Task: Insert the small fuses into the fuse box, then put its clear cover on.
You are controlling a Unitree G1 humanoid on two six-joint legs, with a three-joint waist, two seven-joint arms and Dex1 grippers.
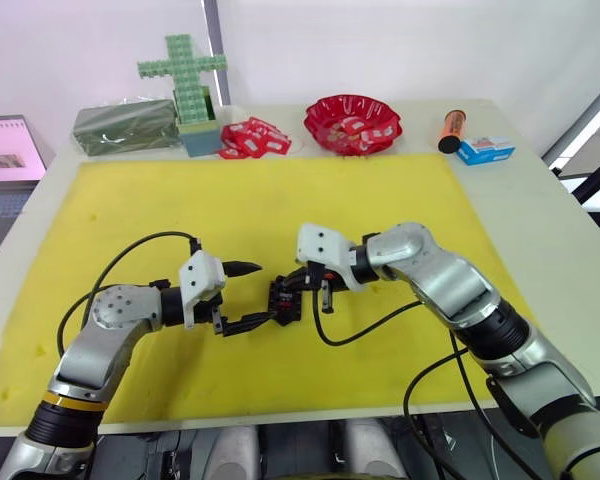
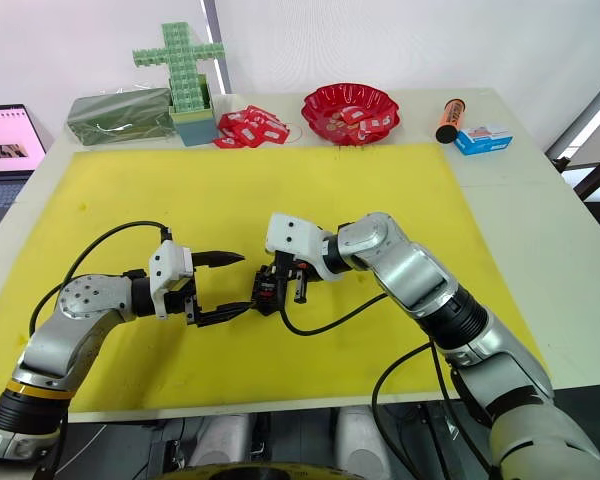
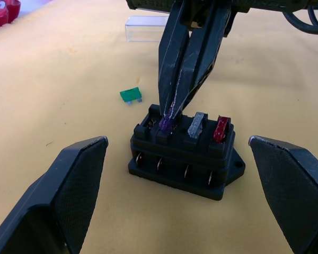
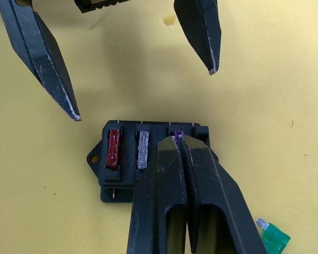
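Right gripper (image 3: 167,114) at centre frame in the head views: fingers pressed nearly together, pinching the purple fuse (image 3: 165,125) at their tips and holding it in the second slot of the fuse box (image 3: 183,156). Right arm reaching in from the lower right, elbow bent, wrist angled down onto the box.

Left gripper (image 1: 242,295) just left of the box: fingers spread wide, gripping nothing, one tip on either side of the box without clear contact. Left arm coming from the lower left, forearm low and level over the yellow mat (image 1: 160,220).

Fuse box flat on the mat at centre. Grey fuse (image 3: 195,125) and red fuse (image 3: 221,129) seated in the slots beside the purple one; remaining end slot unfilled. Green fuse (image 3: 130,95) loose on the mat close behind the box. Clear cover (image 3: 144,28) lying on the mat farther back, apart from everything.

Along the counter (image 1: 540,200) at the top of the frame: green brick cross (image 1: 183,68), red bowl (image 1: 352,123).
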